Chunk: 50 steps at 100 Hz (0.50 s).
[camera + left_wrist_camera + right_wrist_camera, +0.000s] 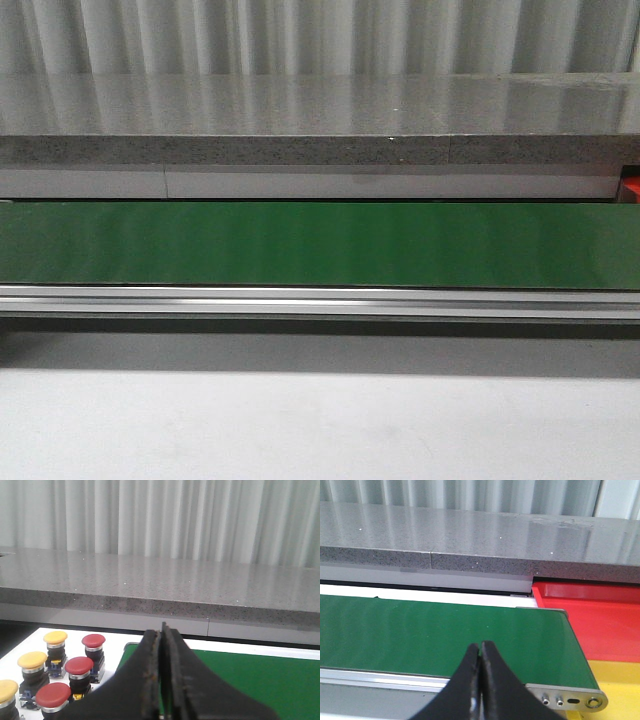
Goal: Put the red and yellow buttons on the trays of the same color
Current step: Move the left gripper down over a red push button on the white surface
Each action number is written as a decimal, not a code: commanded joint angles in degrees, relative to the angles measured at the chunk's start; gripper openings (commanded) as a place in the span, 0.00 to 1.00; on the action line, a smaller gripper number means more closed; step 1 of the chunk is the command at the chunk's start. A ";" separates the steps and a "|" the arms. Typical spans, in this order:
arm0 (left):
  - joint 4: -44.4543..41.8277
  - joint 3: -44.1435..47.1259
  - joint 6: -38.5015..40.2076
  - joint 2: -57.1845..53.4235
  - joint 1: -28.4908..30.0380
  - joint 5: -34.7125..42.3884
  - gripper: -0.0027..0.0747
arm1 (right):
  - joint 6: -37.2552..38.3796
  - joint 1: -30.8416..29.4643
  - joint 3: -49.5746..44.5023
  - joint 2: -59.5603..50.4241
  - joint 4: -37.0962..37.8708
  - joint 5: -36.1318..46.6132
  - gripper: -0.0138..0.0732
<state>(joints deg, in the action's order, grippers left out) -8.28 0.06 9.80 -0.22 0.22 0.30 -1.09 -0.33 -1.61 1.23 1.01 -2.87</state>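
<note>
Across the middle of the front view: green conveyor belt (pixel 320 245) running left to right, aluminium rail (pixel 320 300) along its near edge, grey speckled stone counter (pixel 320 150) beyond, pale table surface (pixel 320 425) in front. At the far right edge, a sliver of red, partly cut off. No arms visible there.

By the belt's left end, in the left wrist view: left gripper (pixel 162 680) with fingers pressed together, nothing between them. Just to its left, on a white surface (pixel 30 640), a cluster of upright push buttons: red buttons (pixel 78 665) nearer the belt, yellow buttons (pixel 32 659) farther left.

By the belt's right end, in the right wrist view: right gripper (pixel 480 680) likewise closed and empty. Beyond the belt end, red tray (pixel 600 620) on the far side, yellow tray (pixel 620 680) nearer, edges touching. Both trays bare where visible.
</note>
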 commanded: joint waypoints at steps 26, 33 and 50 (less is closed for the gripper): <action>0.01 2.45 0.26 -1.97 -0.43 4.65 0.01 | -0.08 -0.26 1.16 1.07 -0.23 4.62 0.08; 0.01 2.45 0.26 -1.97 -0.43 4.65 0.01 | -0.08 -0.26 1.16 1.07 -0.23 4.62 0.08; -0.28 2.21 0.26 -1.97 -0.43 5.40 0.01 | -0.08 -0.26 1.16 1.07 -0.23 4.62 0.08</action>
<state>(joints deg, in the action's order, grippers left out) -8.28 0.06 9.80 -0.22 0.22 0.41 -1.09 -0.33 -1.61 1.23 1.01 -2.87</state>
